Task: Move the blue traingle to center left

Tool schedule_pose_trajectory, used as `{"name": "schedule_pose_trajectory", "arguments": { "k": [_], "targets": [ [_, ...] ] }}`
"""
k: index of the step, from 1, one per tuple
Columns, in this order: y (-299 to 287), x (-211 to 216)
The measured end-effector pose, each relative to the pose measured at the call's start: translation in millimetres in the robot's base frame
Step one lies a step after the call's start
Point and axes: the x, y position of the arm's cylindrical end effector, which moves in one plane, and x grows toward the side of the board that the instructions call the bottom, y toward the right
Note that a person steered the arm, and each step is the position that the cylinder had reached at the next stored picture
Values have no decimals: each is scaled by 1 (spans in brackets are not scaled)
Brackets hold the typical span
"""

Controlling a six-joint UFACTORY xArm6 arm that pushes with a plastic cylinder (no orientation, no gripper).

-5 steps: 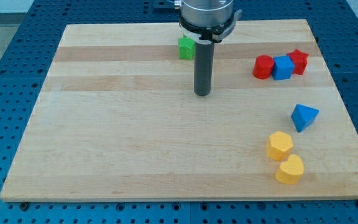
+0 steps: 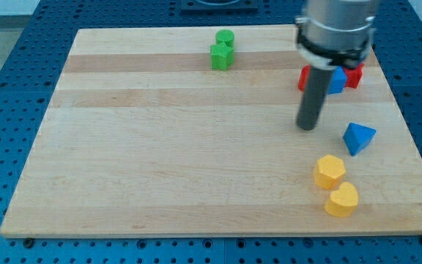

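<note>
A: Where's your blue triangle (image 2: 359, 137)?

B: On the counter (image 2: 160, 161), right side, roughly 3 o'clock from board centre. One corner points toward 7 o'clock, flat edge up top; long axis runs about 1-to-7.

A: And the tip?

B: Your tip (image 2: 308, 127) sits near the triangle at its 10 o'clock, not touching. No fingers on this rig, just a plain rod, holding nothing.

A: Neighbours?

B: Yellow hexagon block (image 2: 330, 171) near the triangle at 7 o'clock, yellow heart-like block (image 2: 341, 199) touching that one below. Red blocks (image 2: 354, 73) and a blue cube (image 2: 337, 79) at 12 o'clock, partly hidden behind the rod. Two green blocks (image 2: 221, 53), touching, well apart at the top edge.
</note>
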Motion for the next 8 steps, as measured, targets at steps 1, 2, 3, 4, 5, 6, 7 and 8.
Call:
{"name": "schedule_pose_trajectory", "arguments": {
  "k": [1,2,3,4,5,6,7,8],
  "targets": [
    [28,-2],
    [50,-2],
    [103,-2],
    [104,-2],
    [92,30],
    [88,38],
    [88,38],
    [82,53]
  ]
}}
